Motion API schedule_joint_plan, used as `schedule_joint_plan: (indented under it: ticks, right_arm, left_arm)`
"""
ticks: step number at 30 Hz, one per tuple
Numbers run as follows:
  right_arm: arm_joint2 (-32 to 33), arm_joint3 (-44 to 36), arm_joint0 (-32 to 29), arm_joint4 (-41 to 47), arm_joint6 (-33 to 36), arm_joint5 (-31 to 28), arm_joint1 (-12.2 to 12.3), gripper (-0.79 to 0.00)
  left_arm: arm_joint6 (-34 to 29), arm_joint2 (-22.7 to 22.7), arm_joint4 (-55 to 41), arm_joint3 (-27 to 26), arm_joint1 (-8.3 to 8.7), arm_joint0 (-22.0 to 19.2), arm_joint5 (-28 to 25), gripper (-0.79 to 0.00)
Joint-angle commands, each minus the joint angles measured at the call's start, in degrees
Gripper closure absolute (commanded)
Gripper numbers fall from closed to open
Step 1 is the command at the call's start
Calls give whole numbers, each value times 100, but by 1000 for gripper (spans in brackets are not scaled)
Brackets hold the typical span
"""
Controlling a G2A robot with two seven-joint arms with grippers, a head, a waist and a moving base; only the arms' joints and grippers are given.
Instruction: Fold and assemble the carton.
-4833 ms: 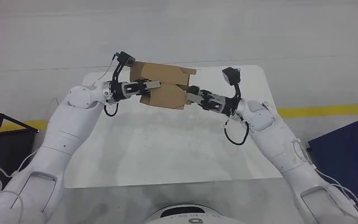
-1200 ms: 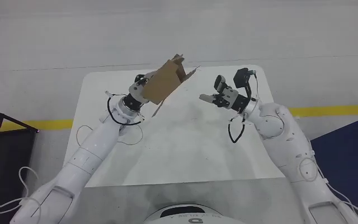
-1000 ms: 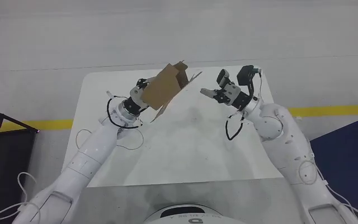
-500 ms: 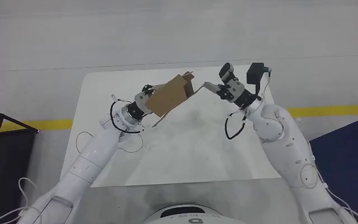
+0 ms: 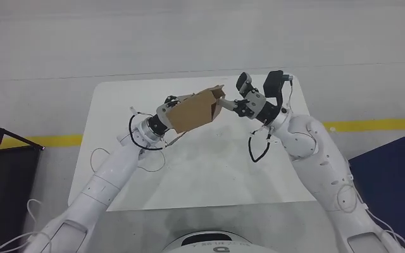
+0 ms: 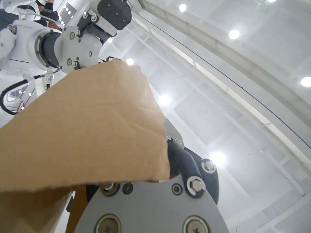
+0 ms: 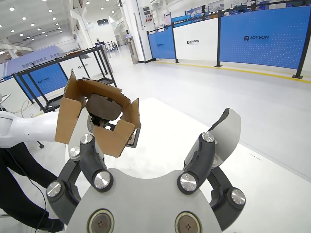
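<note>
A brown cardboard carton (image 5: 193, 112), opened into a tube with loose end flaps, hangs above the far middle of the white table (image 5: 209, 177). My left gripper (image 5: 171, 111) is shut on its wall. The right wrist view shows one dark pad inside the carton (image 7: 97, 112). In the left wrist view the carton (image 6: 85, 127) hides most of that gripper, and one finger (image 6: 181, 157) shows beside it. My right gripper (image 5: 233, 95) stands open at the carton's open end, and one finger lies close to a flap. Its fingers (image 7: 226, 127) are spread wide with nothing between them.
The table's far edge (image 5: 190, 81) lies just behind the carton, and its right edge (image 5: 309, 139) runs under my right arm. Bare tabletop spreads in front of both grippers. Black cables hang from both wrists.
The left arm has turned the carton about a quarter of the way round. The right gripper, now opened wide, has moved left to the carton's open end.
</note>
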Motion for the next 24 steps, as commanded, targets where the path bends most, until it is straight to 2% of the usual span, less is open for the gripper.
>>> schedule_joint_plan:
  ticks: [1, 15, 24]
  right_arm:
    - [-47, 11, 56, 16, 61, -4, -10, -785]
    - [-454, 19, 481, -296, 605, 77, -83, -785]
    - [-114, 62, 376, -17, 422, 64, -52, -785]
  left_arm:
    - [-13, 18, 88, 57, -27, -32, -38, 0]
    - [-231, -14, 110, 444, -218, -160, -160, 0]
    - [-270, -69, 62, 519, -255, -167, -160, 0]
